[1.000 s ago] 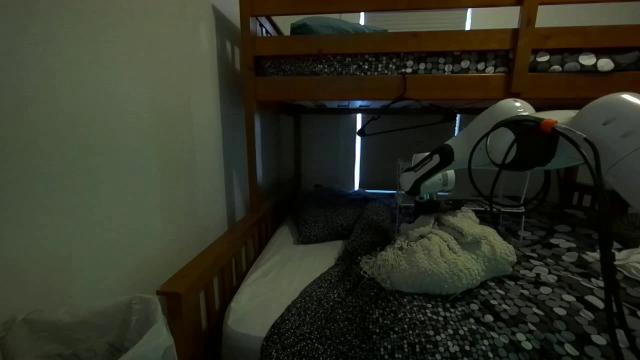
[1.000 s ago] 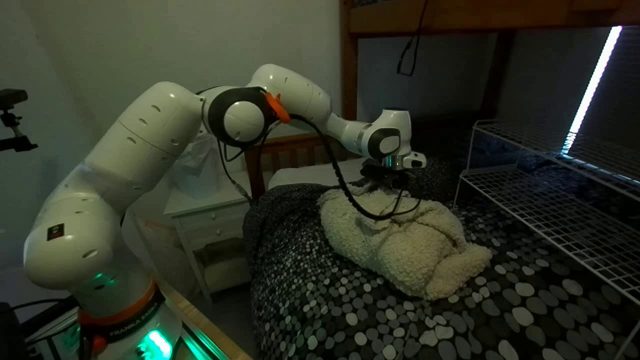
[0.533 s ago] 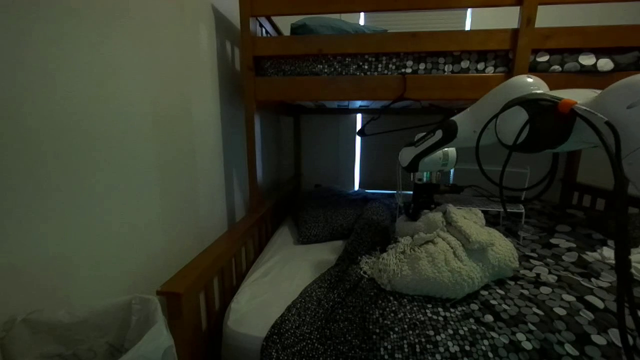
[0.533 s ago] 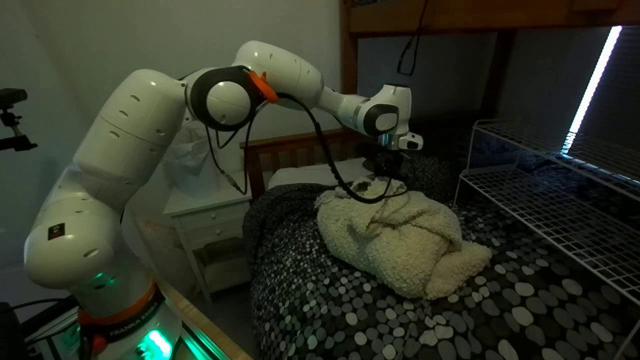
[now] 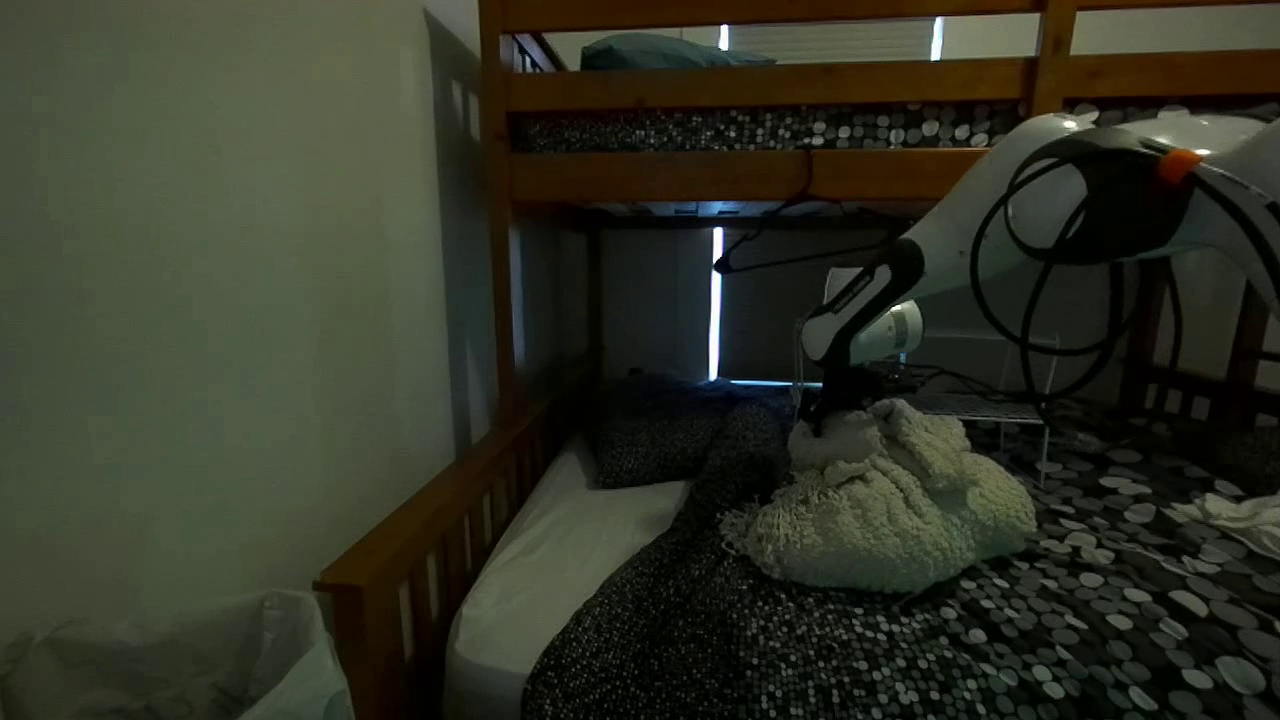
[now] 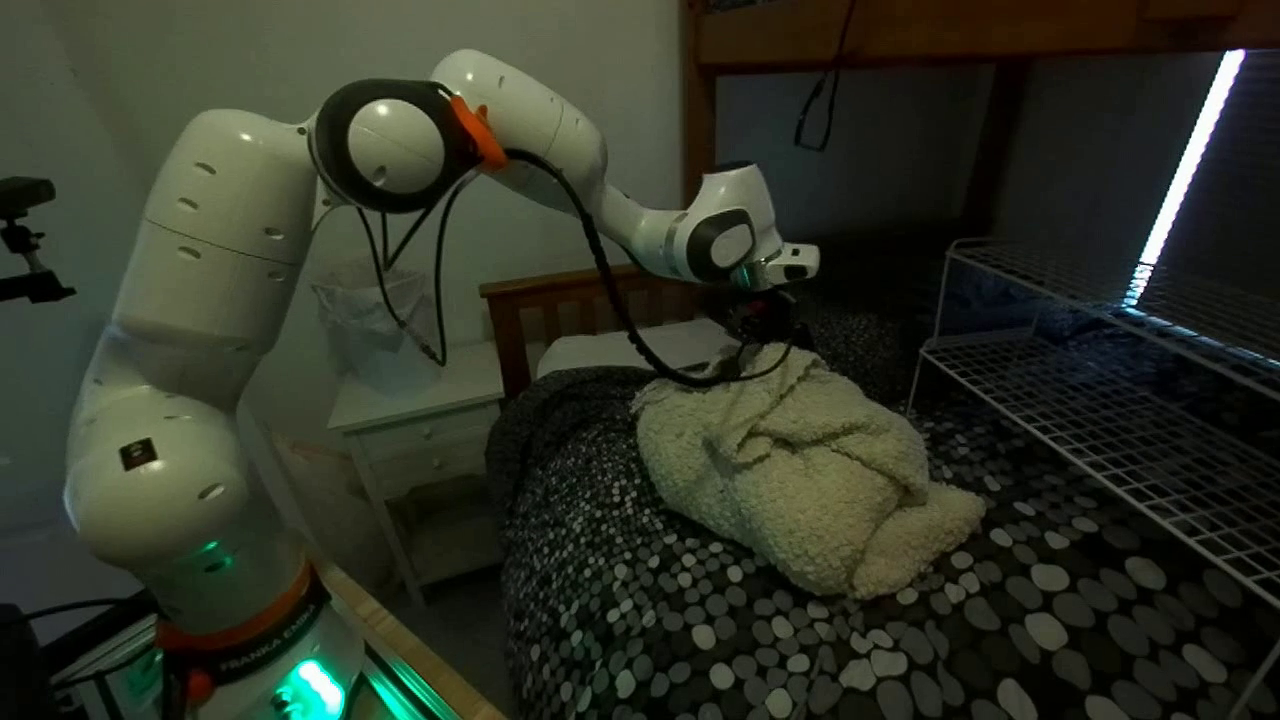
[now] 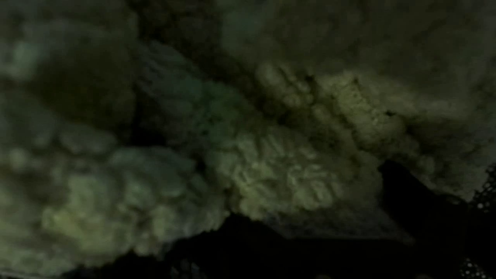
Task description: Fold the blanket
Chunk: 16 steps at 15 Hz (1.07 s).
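The blanket (image 6: 810,480) sits on the bed (image 5: 420,520) in a puffy cream heap, atop the spotted quilt (image 6: 640,640), with one flap spread lower than the rest. Creases run over its top, and one edge of it looks shaggy. The arm (image 6: 395,145) reaches out over the bed from a base standing off to the bed's side, and in an exterior view its cable (image 6: 594,240) droops in front of the blanket. The gripper (image 5: 820,412) hangs tilted above the bed, pointing down, right at the blanket's topmost fold. In the wrist view a dark finger (image 7: 410,197) shows against the fleece, and though it is dim there, the gripper is released, not clenched on cloth. A wire rack (image 6: 1090,470) stands on the bed close to the blanket, and beyond the bed glows a strip of light (image 6: 1185,180). A dark pillow (image 5: 650,440) lies near the bed's slatted end, next to the white sheet (image 5: 560,540). Over the bed a hanger (image 5: 790,261) dangles from the upper bunk (image 5: 650,175). Beside the bed's slatted end I see a white nightstand (image 6: 405,445) with a lined bin (image 6: 360,340) on it
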Each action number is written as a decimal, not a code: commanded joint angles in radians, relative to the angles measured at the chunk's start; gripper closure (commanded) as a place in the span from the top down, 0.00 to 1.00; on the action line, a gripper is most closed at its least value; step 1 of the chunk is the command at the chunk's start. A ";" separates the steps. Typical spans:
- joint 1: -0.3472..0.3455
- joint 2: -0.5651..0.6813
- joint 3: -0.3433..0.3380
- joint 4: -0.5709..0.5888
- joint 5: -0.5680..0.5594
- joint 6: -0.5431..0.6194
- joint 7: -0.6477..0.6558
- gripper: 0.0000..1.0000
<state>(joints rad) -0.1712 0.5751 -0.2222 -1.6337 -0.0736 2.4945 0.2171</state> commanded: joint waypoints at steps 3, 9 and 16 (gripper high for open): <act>0.267 -0.111 -0.295 -0.230 -0.366 0.224 0.372 1.00; 0.389 -0.262 -0.387 -0.344 -0.625 0.128 0.580 1.00; 0.201 -0.505 -0.093 -0.522 -0.377 0.025 0.267 1.00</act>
<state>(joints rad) 0.1113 0.1866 -0.4257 -2.0539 -0.5843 2.5706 0.6368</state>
